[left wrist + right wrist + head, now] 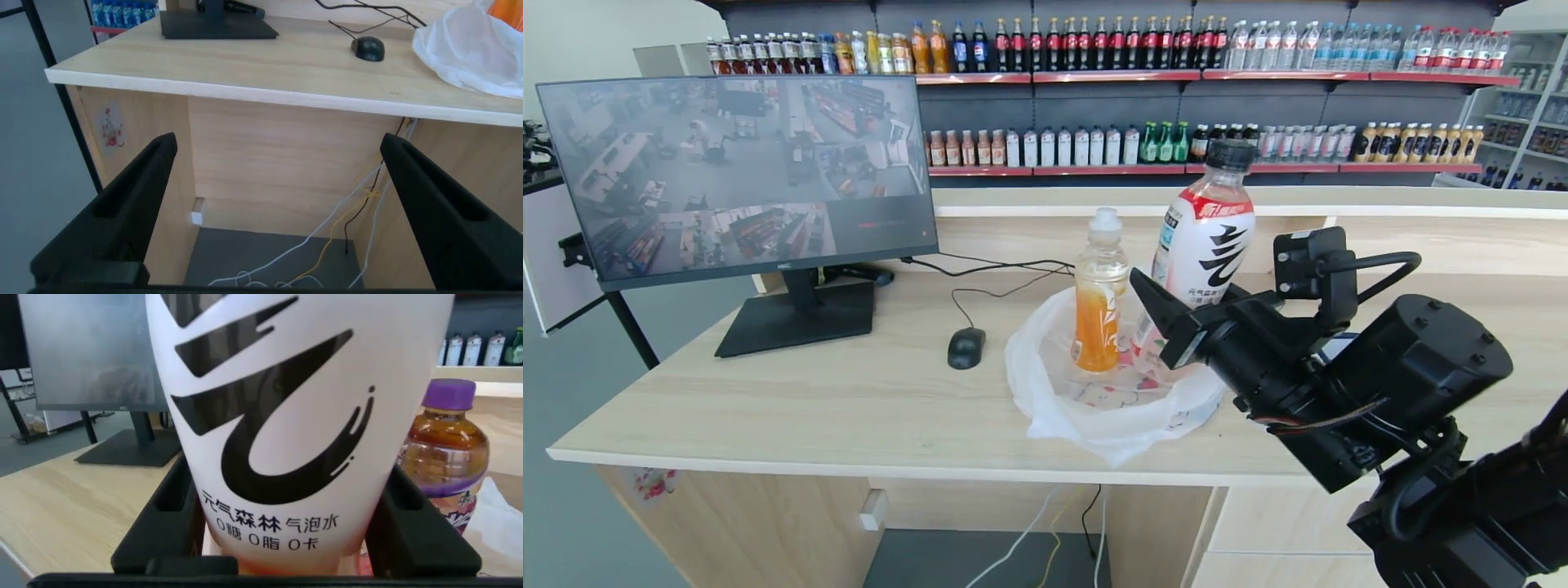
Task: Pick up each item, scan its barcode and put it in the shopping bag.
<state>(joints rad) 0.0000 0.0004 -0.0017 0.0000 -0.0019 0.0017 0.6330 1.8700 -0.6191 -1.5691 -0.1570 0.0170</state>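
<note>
The white bottle (pixel 294 416) gripped in the right claw (pixel 290 539) has a label with bold black brush strokes. Under the strokes, just above the claw's fingers, run two rows of black characters, the lower row mixed with digits. Higher up, near the cap, a red band carries white characters. The orange bottle (pixel 1098 306) just beside the claw has label print too small to read. Well beyond the claw, the monitor (pixel 735 171) shows a tiny logo on its lower frame and a red line on screen, both unreadable

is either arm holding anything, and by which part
The right gripper holds the white-labelled bottle by its lower body; the left gripper is open and empty.
</note>
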